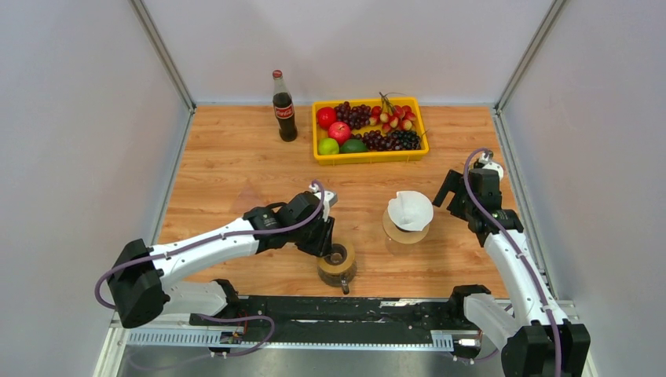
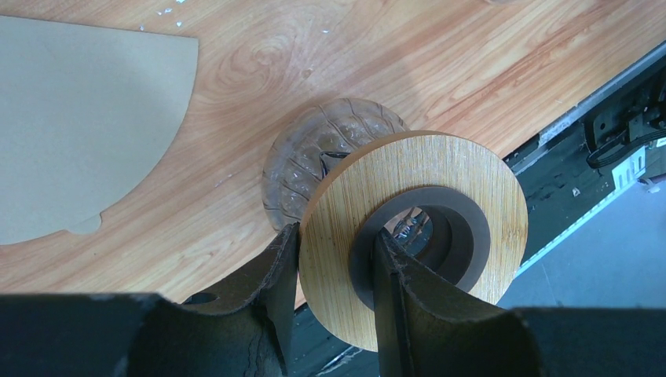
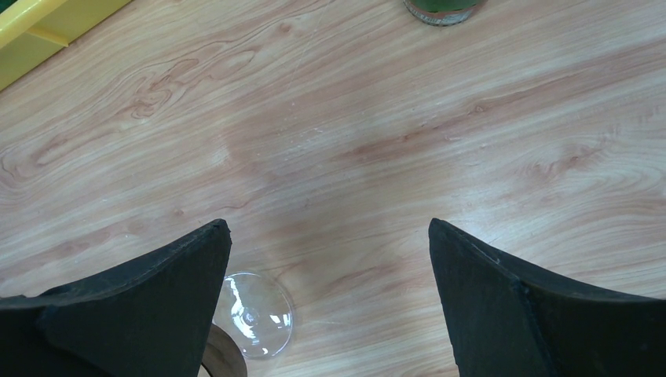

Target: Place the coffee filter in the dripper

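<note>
On the wooden table (image 1: 236, 157) between pale walls, a white coffee filter (image 1: 410, 209) sits on a wood-ringed dripper (image 1: 402, 232) at centre right, just left of the right gripper (image 3: 330, 228), whose jaws stand wide apart and empty. Toward the near edge, the left gripper (image 2: 334, 236) clamps the wooden collar of a glass coffee pot. A flat tan filter (image 2: 78, 118) lies on its far side.

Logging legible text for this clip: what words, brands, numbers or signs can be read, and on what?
"Coca-Cola": white script on the red label of the cola bottle, small but recognisable.
The white tag by the near-edge rail is too blurred to read.
No text shows on the dripper or the yellow tray.
</note>
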Motion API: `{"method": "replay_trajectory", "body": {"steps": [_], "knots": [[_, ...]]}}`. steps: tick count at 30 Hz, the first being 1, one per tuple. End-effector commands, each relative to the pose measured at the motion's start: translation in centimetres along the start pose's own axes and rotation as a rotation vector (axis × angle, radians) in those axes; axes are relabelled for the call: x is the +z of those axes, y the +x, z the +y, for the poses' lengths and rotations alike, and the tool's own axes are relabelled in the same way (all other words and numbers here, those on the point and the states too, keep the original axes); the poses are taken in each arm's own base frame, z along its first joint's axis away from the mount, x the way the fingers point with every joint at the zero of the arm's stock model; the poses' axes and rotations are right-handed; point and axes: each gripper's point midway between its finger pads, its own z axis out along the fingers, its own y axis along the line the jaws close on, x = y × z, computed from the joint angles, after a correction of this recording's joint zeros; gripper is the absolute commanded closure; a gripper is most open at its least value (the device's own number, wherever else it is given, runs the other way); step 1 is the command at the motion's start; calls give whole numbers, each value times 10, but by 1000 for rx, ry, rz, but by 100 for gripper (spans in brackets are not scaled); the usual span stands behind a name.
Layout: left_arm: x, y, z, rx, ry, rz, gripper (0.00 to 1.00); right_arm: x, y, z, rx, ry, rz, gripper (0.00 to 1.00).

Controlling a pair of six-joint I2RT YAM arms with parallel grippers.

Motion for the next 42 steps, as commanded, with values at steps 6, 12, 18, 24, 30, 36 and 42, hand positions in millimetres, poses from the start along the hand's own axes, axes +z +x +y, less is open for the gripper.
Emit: {"method": "replay_trajectory", "body": {"steps": [6,12,18,24,30,36,42], "knots": [[-2,-16,-18,11,47,-45,55,-1,-11,5,2,-29,-44,0],[-4,-15,-20,19,57,-47,29,-2,-12,7,-1,-36,-49,0],[-18,-24,-27,33,90,-96,13,-2,-13,7,0,-37,-49,0],[-41,-40,-24,45,69,-196,0,-5,-14,10,-9,-55,-55,0],[-64,-60,20,22,-171,-329,0,-10,-22,8,-2,-48,-97,0],[-99,-90,103,-134,-486,-450,0,-13,-25,9,3,-58,-120,0],[-138,-122,181,-361,-601,-615,0,-13,-24,13,-2,-79,-110,0]]}}
